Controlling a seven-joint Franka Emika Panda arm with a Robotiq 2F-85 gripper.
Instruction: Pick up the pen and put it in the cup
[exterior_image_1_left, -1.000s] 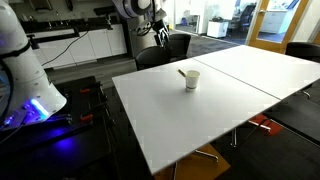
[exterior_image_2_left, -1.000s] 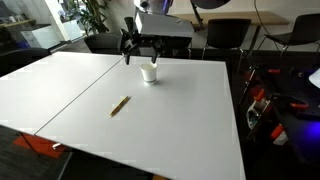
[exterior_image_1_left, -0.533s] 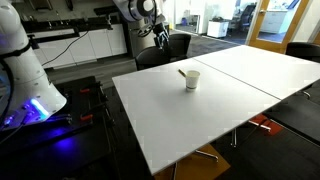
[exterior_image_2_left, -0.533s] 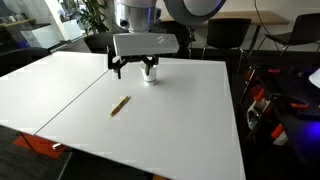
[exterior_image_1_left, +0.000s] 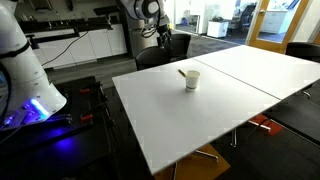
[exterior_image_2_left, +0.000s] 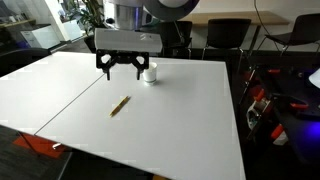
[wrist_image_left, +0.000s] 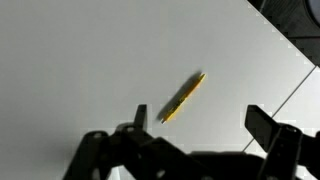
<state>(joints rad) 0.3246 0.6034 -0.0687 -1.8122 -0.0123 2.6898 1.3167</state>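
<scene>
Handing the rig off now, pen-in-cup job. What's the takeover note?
The gripper is open and empty, hovering above the table and touching nothing.
The pen lies flat on the table, apart from the cup. In the wrist view it sits at a slant between the fingers.
The cup stands upright on the table, beyond the pen in that exterior view.
Done: nothing grasped yet.
Left: go down, close on the pen, lift it, carry it to the cup and drop it in.
</scene>
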